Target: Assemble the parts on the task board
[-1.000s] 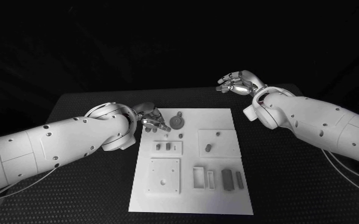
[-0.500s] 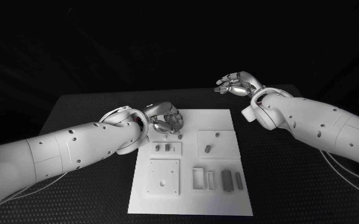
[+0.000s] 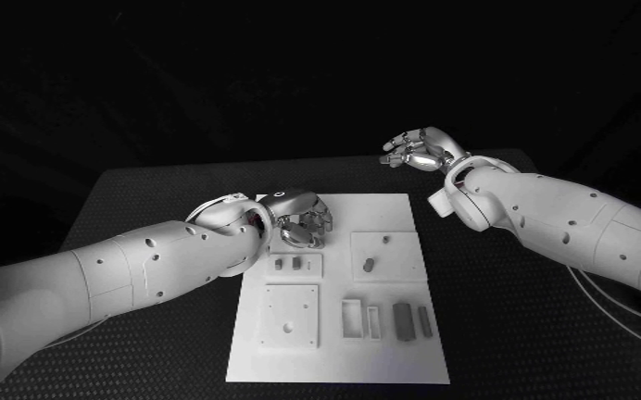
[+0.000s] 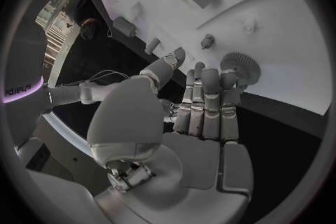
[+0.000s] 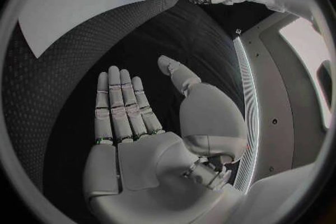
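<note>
**Left hand over the gear**

The left hand point(image 3: 302, 216) hovers at the upper left of the board point(image 3: 401, 363), fingers curled and side by side, holding nothing. In the left wrist view its fingertips point(image 4: 229, 75) reach to the gear point(image 4: 240, 67), a toothed disc lying flat by the board's edge; whether they touch it I cannot tell. The right hand point(image 3: 420, 151) is lifted at the upper right of the frame, off the board, palm open and fingers side by side, empty.

To do this step well, I judge the hand should come down squarely on the gear and take it by the rim between thumb and finger, without sliding it off the board.

The other parts, such as the pegs point(image 3: 289, 260), sit mid-board. The bench point(image 3: 147, 344) is dark and finely textured; the room behind is black.
</note>
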`<state>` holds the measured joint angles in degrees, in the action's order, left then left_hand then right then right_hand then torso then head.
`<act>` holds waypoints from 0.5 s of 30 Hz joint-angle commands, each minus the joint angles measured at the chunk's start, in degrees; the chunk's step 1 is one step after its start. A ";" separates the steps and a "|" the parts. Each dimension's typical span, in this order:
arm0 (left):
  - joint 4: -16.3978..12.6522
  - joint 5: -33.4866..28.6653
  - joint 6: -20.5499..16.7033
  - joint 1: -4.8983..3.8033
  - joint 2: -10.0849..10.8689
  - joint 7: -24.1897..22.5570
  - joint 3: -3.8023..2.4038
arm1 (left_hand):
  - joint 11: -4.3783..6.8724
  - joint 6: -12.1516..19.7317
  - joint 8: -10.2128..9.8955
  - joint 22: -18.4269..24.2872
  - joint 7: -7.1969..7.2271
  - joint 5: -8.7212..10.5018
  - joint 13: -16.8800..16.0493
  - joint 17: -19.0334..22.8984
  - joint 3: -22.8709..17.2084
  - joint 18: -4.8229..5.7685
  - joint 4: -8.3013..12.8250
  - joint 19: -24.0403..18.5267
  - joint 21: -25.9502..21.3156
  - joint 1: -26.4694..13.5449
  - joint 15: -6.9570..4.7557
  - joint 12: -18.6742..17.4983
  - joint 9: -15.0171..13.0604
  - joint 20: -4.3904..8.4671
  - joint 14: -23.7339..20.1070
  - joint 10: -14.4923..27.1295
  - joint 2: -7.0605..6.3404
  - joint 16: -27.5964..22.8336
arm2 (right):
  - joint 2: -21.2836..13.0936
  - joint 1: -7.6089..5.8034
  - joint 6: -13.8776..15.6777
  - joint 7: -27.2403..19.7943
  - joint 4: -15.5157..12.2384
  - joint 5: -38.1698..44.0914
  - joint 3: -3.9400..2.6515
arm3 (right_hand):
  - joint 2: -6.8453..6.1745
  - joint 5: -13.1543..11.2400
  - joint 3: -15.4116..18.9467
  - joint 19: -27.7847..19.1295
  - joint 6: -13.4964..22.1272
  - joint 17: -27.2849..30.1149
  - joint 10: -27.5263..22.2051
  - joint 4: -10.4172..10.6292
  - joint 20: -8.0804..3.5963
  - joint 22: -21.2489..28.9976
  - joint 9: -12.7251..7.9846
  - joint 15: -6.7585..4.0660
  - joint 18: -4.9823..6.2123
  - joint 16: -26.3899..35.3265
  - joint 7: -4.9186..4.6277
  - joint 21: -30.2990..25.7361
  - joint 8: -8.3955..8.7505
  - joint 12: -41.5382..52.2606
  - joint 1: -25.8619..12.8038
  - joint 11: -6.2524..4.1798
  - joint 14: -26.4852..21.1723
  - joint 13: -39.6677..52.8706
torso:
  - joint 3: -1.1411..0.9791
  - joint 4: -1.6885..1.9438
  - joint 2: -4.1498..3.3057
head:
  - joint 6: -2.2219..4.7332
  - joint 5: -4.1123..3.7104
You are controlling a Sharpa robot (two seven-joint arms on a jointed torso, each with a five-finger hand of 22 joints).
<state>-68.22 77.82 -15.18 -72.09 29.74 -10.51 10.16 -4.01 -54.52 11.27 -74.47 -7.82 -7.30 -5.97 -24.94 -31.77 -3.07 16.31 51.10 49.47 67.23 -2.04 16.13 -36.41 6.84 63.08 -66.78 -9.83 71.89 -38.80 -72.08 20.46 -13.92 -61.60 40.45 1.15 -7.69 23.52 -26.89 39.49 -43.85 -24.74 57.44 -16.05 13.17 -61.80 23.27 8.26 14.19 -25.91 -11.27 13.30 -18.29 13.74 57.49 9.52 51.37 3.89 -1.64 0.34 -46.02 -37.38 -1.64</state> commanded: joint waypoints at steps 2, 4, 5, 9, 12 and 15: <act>0.61 4.68 1.03 0.55 -0.55 0.33 0.01 | -0.41 -0.18 -0.12 -0.23 -0.11 0.21 0.04 -0.26 0.25 -1.41 0.00 0.56 0.51 -0.53 0.00 -0.82 0.27 0.92 0.38 0.03 -0.38 0.61 | 0.00 0.00 -0.25 -0.37 -0.16 0.28 -0.03 | -0.06 0.23 -0.08 -0.36 0.50 -0.08 -0.01 0.20 0.00 -0.09 -0.09 -0.14 -0.65 0.29 -0.95 -0.40 0.21 -0.30 0.32 0.22 -0.39 0.01 | 0.04 -0.02 -0.01 | -0.07 -0.18; 0.85 5.03 0.84 0.64 -0.69 0.57 0.01 | -0.44 -0.20 -0.12 -0.37 -0.17 0.12 0.01 -0.41 0.20 -1.55 0.01 0.79 0.70 -0.50 0.03 -1.18 0.41 0.90 0.52 -0.03 -0.35 0.99 | 0.01 0.00 -0.25 -0.38 -0.19 0.28 -0.03 | -0.05 0.23 -0.08 -0.36 0.50 -0.09 0.00 0.21 0.00 -0.09 -0.09 -0.14 -0.65 0.29 -0.95 -0.41 0.21 -0.31 0.31 0.22 -0.39 0.01 | 0.05 -0.01 0.01 | -0.05 -0.24; 1.01 5.03 0.70 0.65 -0.77 0.53 0.01 | -0.44 -0.18 -0.14 -0.40 -0.16 0.08 0.01 -0.44 0.17 -1.58 0.02 0.82 0.73 -0.46 0.03 -1.27 0.45 0.89 0.51 -0.05 -0.34 1.04 | 0.01 0.00 -0.25 -0.38 -0.21 0.28 -0.03 | -0.05 0.23 -0.08 -0.36 0.50 -0.09 0.00 0.21 0.00 -0.09 -0.09 -0.14 -0.65 0.30 -0.95 -0.41 0.21 -0.31 0.31 0.22 -0.39 0.01 | 0.04 -0.02 0.01 | -0.07 -0.25; 2.04 4.54 -0.45 0.66 -1.08 -0.23 0.02 | -0.51 -0.15 -0.16 -0.53 -0.09 -0.41 -0.03 -0.50 -0.36 -1.75 0.09 0.87 0.76 0.08 0.10 -1.84 0.67 0.82 0.35 -0.09 0.10 1.24 | -0.04 0.00 -0.28 -0.34 -0.36 0.30 -0.03 | -0.01 0.24 -0.09 -0.35 0.48 -0.11 0.03 0.22 0.00 -0.11 -0.10 -0.14 -0.65 0.30 -0.95 -0.43 0.20 -0.33 0.31 0.21 -0.39 0.01 | -0.01 0.02 0.04 | -0.06 -0.32; 2.34 4.49 -0.51 0.66 -1.15 -0.20 0.02 | -0.89 -0.04 -0.21 -0.58 0.07 -0.98 0.09 -0.29 -1.01 -1.72 0.07 0.34 0.44 0.49 0.46 -2.85 0.94 0.46 -0.32 0.48 0.20 0.88 | -0.01 0.00 -0.37 -0.35 -0.54 0.32 -0.03 | 0.05 0.19 -0.13 -0.34 0.45 -0.14 0.07 0.17 -0.02 -0.15 -0.11 -0.15 -0.64 0.32 -0.93 -0.47 0.17 -0.36 0.41 0.19 -0.38 0.02 | 0.01 0.03 0.07 | -0.01 -0.39; 2.60 4.48 -0.62 0.66 -1.37 -0.20 0.03 | -0.97 -0.05 -0.20 -0.64 0.10 -1.15 0.10 -0.27 -1.18 -1.74 0.03 0.31 0.43 0.54 0.54 -3.14 1.02 0.38 -0.34 0.55 0.38 0.90 | 0.00 0.00 -0.36 -0.36 -0.51 0.32 -0.03 | 0.08 0.16 -0.14 -0.33 0.44 -0.16 0.10 0.17 -0.02 -0.16 -0.12 -0.16 -0.63 0.32 -0.93 -0.48 0.16 -0.37 0.42 0.19 -0.37 0.03 | 0.01 0.00 0.03 | -0.06 -0.42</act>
<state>-65.62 81.61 -15.14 -71.42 28.67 -10.28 10.21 -4.63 -54.57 11.27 -74.90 -7.76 -8.16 -5.95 -25.27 -32.53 -3.06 16.38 51.71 49.91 67.48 -1.72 13.27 -35.44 7.04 62.77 -66.15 -9.58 72.77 -38.82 -72.08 20.44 -13.91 -62.03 40.45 1.14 -7.69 23.52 -26.89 39.49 -43.85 -24.84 57.44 -16.05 13.17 -61.91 23.22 8.25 14.19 -25.91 -11.27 13.07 -18.29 13.74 57.49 9.52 51.38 3.89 -1.63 0.34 -45.97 -37.43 -2.00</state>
